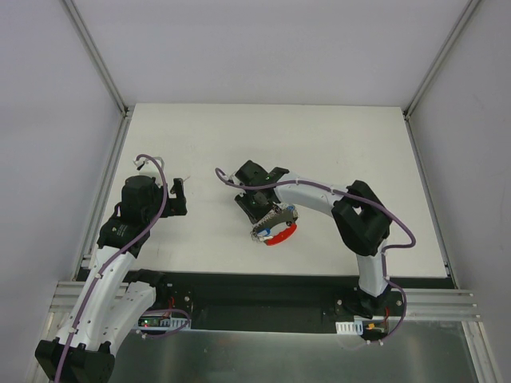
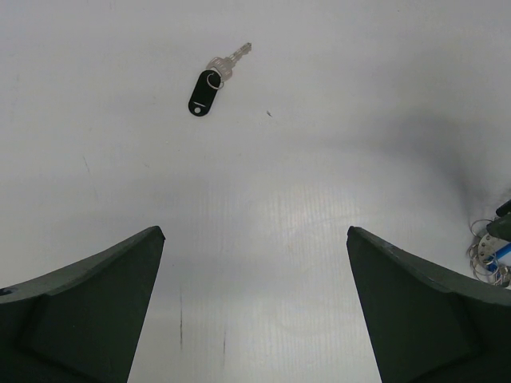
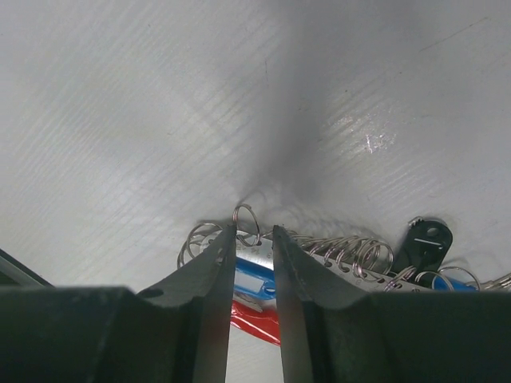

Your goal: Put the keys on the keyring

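My right gripper [image 3: 254, 230] is closing on the keyring [image 3: 254, 250], its fingers still apart over a silver plate with a small ring poking out past the tips. Several wire rings [image 3: 351, 251] trail off to the right. A blue-headed key [image 3: 252, 282] and the red curved clip [image 3: 252, 321] lie below the fingers, and a black tag [image 3: 423, 243] shows at the right. From above, the right gripper [image 1: 267, 217] is over this bundle, red clip [image 1: 281, 236] lowest. A loose black-headed key [image 2: 206, 89] lies flat on the table, well ahead of my open left gripper [image 2: 255, 231], which holds nothing.
The white table [image 1: 335, 152] is walled by a metal frame [image 1: 104, 191] on the left and right sides. The left gripper [image 1: 177, 195] hovers left of centre. The bundle of rings [image 2: 489, 254] shows at the right edge of the left wrist view.
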{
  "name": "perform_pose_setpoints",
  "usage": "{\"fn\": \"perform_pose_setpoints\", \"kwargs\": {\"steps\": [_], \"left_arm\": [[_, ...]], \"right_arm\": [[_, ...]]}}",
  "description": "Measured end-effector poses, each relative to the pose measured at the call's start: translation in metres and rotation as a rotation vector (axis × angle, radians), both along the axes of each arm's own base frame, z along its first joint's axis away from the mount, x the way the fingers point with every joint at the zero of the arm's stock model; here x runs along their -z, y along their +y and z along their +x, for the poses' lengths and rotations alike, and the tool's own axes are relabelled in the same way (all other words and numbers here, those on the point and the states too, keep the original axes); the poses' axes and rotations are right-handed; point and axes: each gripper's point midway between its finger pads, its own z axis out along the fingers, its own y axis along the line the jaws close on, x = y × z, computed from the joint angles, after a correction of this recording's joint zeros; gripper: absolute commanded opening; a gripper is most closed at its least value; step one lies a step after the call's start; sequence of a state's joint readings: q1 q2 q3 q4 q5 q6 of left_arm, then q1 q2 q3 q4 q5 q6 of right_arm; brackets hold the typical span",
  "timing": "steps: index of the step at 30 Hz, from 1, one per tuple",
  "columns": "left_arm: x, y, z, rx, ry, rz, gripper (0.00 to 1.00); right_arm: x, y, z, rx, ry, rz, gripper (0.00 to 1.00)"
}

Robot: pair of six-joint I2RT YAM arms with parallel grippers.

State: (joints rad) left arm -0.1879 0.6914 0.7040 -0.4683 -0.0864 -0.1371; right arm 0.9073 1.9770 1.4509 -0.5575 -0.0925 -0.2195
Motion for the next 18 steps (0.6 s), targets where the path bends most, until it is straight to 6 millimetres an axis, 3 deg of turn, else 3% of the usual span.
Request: {"fn": "perform_pose_setpoints", "kwargs": {"steps": [14, 18], "left_arm": [[0.0, 0.0, 0.0, 0.001, 0.0, -0.001, 0.99], [0.0, -0.001, 0.0, 0.006, 0.001, -0.003, 0.99]], "right_arm": [[0.012, 0.001, -0.006, 0.015, 0.059, 0.001, 0.22], [0.012, 0.001, -0.006, 0.018, 0.063, 0.003, 0.17]]}}
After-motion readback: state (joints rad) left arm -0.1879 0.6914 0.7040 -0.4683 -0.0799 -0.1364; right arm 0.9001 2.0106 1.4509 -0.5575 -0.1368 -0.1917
